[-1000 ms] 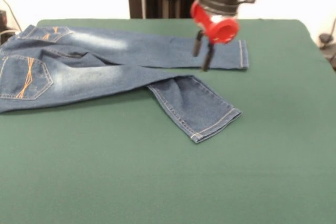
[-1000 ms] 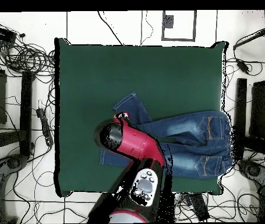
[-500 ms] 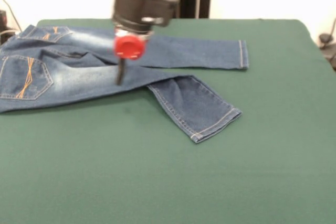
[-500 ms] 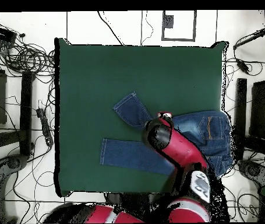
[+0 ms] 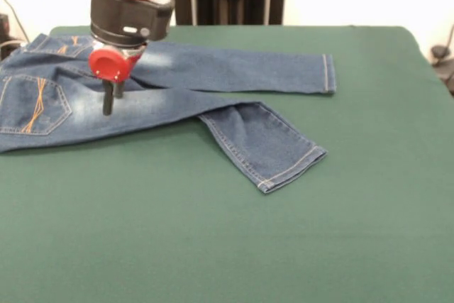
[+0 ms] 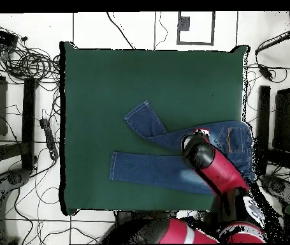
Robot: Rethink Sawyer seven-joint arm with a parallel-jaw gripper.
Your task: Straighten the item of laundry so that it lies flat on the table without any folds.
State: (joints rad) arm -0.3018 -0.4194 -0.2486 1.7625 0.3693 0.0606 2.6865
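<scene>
The jeans (image 5: 163, 94) lie on the left half of the tabletop (image 5: 298, 239) in the front view, back side up, with the waistband and the two orange-stitched back pockets at the left edge of the picture. One leg runs straight out to the right along the far part of the cloth, its pale-stitched hem lying flat. The other leg is not straight: from about the knee it bends towards the camera and to the right, so that its lower part lies at an angle to the rest, with a crease where it turns. In the overhead view the same garment (image 6: 173, 156) sits towards the right side of the green tabletop (image 6: 109, 83), the bent leg pointing up and to the left. The gripper (image 5: 111, 97), under a red and black wrist, stands over the seat and upper thigh of the jeans, close to the nearer pocket. The jaws point straight down and appear close together with no cloth between them; whether their tips touch the denim cannot be told.
</scene>
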